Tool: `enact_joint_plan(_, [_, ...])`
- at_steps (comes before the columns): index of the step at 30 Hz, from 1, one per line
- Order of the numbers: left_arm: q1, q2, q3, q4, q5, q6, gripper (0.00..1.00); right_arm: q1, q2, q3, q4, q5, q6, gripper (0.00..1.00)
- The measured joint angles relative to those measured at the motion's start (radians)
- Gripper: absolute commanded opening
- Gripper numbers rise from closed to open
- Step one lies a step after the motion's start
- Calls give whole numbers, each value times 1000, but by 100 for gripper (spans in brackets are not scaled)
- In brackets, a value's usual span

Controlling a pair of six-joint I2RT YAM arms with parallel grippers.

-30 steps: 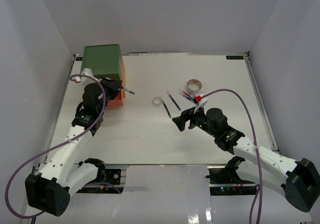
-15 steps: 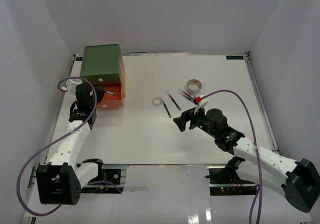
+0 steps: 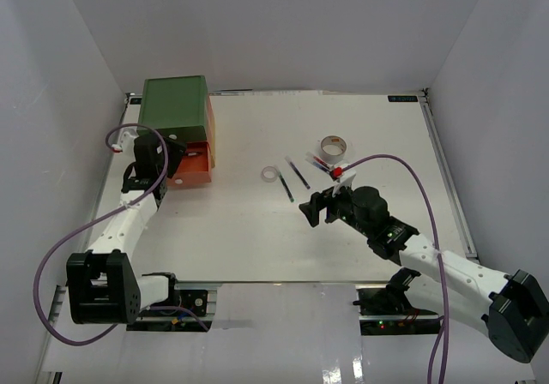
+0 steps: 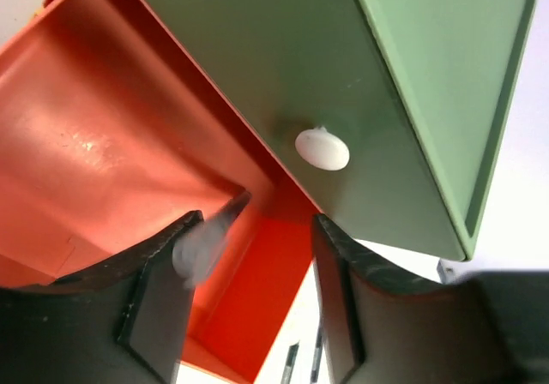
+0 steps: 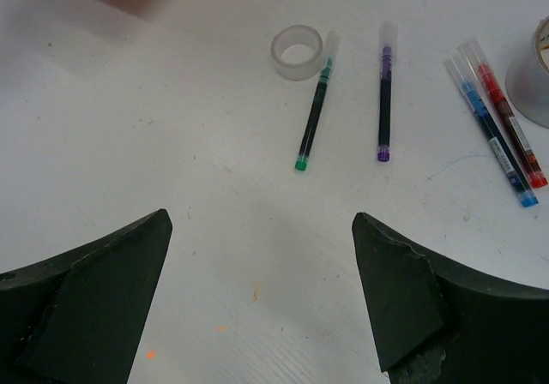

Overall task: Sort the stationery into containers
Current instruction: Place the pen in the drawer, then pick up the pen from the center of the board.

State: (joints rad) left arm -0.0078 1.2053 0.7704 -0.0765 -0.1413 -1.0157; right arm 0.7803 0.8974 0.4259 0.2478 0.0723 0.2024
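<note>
The left hand (image 4: 255, 221) hangs spread wide over the open orange box drawer (image 4: 103, 144), with a blurred thin dark pen (image 4: 206, 238) between its fingers. The right hand (image 5: 262, 219) gapes wide above the white table (image 5: 214, 273), a small clear tape ring (image 5: 298, 73) just ahead.

Pale object (image 4: 202, 240) with dark tip, over the orange drawer (image 4: 94, 153): blurred, identity unclear; green drawer (image 4: 412, 101) above it cut by top edge; grey tape roll (image 5: 536, 75), well right of orange drawer, mostly cropped.
</note>
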Motion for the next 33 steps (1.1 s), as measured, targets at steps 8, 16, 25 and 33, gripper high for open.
enact_joint_plan(8, [48,9,55,-60,2,46,91,0,81,21,-42,15,-16,92])
enact_joint_plan(16, [67,9,98,-112,7,131,98,0,204,105,-73,45,-54,95])
enact_joint_plan(25, [68,-45,203,-205,151,367,98,0,486,274,-122,64,-101,93])
enact_joint_plan(33, [68,-163,208,-338,296,520,98,2,725,420,-151,89,-126,73])
